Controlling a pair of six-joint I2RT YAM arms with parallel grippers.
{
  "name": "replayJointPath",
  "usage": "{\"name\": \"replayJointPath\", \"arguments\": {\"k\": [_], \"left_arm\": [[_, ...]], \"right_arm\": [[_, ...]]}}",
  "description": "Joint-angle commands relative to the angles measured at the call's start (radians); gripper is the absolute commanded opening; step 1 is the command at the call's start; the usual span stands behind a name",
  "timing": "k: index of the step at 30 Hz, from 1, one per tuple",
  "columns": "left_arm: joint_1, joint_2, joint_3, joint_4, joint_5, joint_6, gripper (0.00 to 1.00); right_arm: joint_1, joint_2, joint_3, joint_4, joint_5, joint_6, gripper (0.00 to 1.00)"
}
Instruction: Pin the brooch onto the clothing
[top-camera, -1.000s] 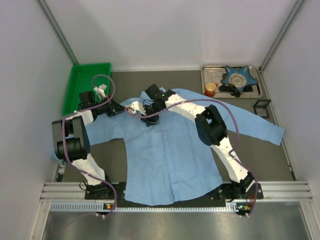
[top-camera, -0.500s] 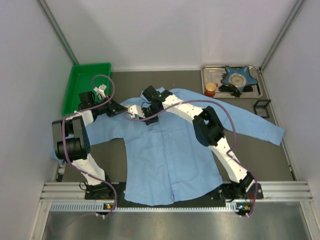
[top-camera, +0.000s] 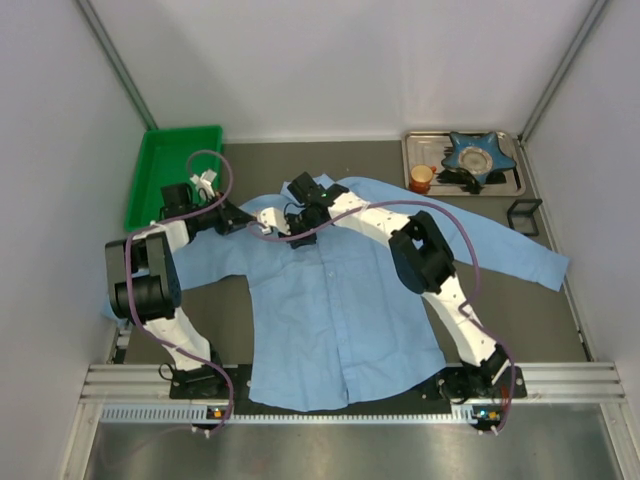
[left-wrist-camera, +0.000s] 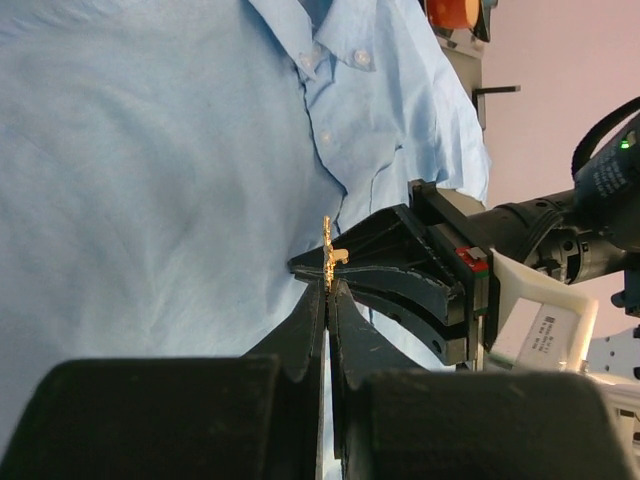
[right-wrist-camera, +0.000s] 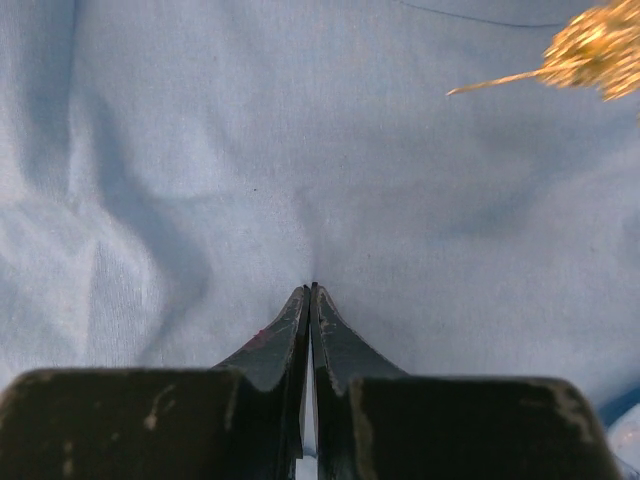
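Observation:
The light blue shirt, the clothing (top-camera: 340, 300), lies spread flat on the table. My left gripper (left-wrist-camera: 328, 290) is shut on the tiny gold brooch (left-wrist-camera: 330, 255), which sticks out past its tips just above the clothing (left-wrist-camera: 150, 150). My right gripper (right-wrist-camera: 311, 288) is shut, its tips pressed into the clothing (right-wrist-camera: 300, 150), where a small pucker of fabric rises from them. The brooch (right-wrist-camera: 590, 45), pin pointing left, shows at the upper right of the right wrist view. From above, both grippers meet near the collar: left gripper (top-camera: 258, 217), right gripper (top-camera: 283, 224).
A green bin (top-camera: 175, 170) stands at the back left. A metal tray (top-camera: 415, 150) at the back right holds a blue star-shaped dish (top-camera: 475, 152) and an orange cup (top-camera: 421, 177). A small black frame (top-camera: 524, 212) sits by the right sleeve.
My right gripper has closed from half open to shut on the shirt fabric near the collar. The left gripper has kept its grip on the brooch and barely moved.

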Motion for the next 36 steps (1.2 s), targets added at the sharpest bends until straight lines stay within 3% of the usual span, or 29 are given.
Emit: {"name": "replayJointPath", "arguments": {"k": [1, 10, 17, 36], "left_arm": [[-0.039, -0.002, 0.014, -0.014, 0.01, 0.027, 0.0], [-0.115, 0.047, 0.034, -0.029, 0.01, -0.022, 0.0], [-0.138, 0.073, 0.014, 0.064, 0.018, -0.125, 0.0], [-0.146, 0.181, 0.057, 0.187, 0.019, -0.235, 0.0]], "right_arm": [[0.009, -0.14, -0.078, 0.156, 0.013, 0.06, 0.0], [0.012, -0.263, -0.29, 0.353, 0.077, 0.074, 0.0], [0.022, -0.315, -0.396, 0.453, 0.1, 0.065, 0.0], [0.036, -0.35, -0.477, 0.546, 0.108, 0.056, 0.0]]}}
